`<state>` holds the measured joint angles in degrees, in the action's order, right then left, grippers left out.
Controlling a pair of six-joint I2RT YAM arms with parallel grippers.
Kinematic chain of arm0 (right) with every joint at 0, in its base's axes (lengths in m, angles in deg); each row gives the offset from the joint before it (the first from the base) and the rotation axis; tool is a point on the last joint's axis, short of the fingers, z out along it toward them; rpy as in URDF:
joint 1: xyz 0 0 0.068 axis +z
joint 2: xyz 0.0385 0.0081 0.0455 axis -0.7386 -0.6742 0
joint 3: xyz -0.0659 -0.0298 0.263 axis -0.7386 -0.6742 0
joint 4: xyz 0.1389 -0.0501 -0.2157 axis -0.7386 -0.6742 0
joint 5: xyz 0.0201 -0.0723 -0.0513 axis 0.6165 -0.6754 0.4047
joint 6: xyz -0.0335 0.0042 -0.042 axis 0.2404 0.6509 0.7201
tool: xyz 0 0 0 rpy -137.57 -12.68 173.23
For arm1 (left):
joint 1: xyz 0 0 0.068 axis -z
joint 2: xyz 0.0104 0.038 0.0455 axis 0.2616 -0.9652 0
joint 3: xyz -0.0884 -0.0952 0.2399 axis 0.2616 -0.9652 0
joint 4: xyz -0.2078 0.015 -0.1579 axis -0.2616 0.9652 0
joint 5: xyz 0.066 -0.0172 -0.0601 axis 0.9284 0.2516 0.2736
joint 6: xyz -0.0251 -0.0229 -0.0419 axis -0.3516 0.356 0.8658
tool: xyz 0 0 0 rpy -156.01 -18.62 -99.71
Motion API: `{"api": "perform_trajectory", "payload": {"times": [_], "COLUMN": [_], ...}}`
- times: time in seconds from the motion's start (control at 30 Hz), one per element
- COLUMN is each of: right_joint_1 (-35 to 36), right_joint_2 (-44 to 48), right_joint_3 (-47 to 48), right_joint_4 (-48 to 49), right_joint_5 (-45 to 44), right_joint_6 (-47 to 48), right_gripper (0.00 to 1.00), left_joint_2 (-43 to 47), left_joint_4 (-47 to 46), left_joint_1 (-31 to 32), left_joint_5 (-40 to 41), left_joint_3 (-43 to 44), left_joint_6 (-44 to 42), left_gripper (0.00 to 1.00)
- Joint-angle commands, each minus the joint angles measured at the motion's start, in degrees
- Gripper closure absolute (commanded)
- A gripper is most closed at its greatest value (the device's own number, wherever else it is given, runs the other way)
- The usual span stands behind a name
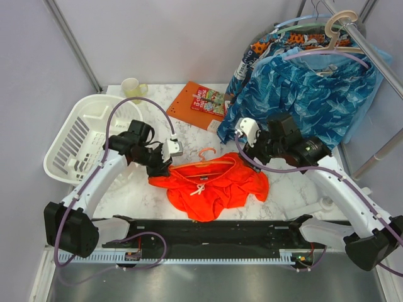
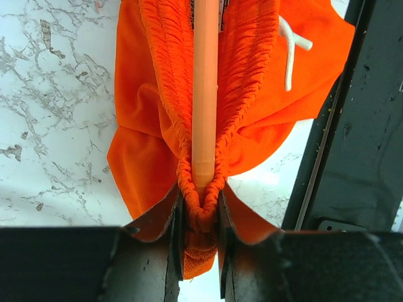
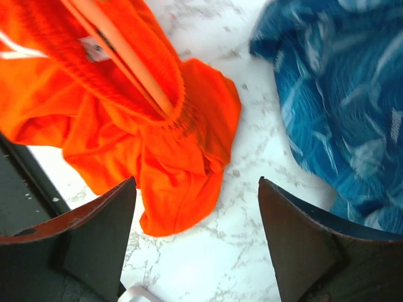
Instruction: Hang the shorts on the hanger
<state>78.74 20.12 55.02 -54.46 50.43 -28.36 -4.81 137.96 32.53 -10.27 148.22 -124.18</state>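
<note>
free: marble tabletop (image 3: 245, 189) between shorts (image 3: 157, 145) and blue garment (image 3: 340, 94) | obstacle: basket (image 1: 75, 141) left

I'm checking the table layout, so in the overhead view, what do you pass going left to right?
White laundry basket → orange-red shorts → blue patterned garment. Things that overlap these are left out.

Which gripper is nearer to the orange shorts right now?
Left. The left gripper is clamped on the waistband end of the shorts, at the tip of the hanger; the right gripper hovers open above the waistband's other end, not touching.
</note>
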Motion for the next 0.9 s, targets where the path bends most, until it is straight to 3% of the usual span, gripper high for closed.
{"api": "perform_trajectory", "payload": {"times": [0.0, 0.2, 0.37, 0.6, 0.87], "right_joint_1": [0.1, 3.0, 5.1, 11.7, 15.9], "right_joint_2": [0.7, -2.2, 2.2, 0.1, -6.4], "right_joint_3": [4.1, 3.7, -8.2, -15.1, -14.0], "right_joint_4": [1.8, 9.5, 22.7, 36.0, 39.1], "right_joint_5": [13.2, 19.3, 20.4, 11.2, 4.9], "right_joint_6": [4.4, 2.5, 4.6, 8.6, 12.2], "right_gripper": [0.18, 0.28, 0.29, 0.35, 0.39], "left_joint_2": [1.7, 1.6, 1.7, 1.2, 1.7], "left_joint_4": [0.3, 1.3, 0.8, 0.2, 0.2], "left_joint_1": [-0.1, 0.2, 0.1, 0.1, 0.1], "left_joint_5": [-3.8, -8.5, -9.9, -10.7, -12.2], "left_joint_3": [4.3, 5.1, 4.5, 4.2, 3.5], "left_joint_6": [3.8, 4.9, 5.0, 5.3, 4.8], "left_gripper": [0.98, 0.98, 0.98, 0.98, 0.98]}}
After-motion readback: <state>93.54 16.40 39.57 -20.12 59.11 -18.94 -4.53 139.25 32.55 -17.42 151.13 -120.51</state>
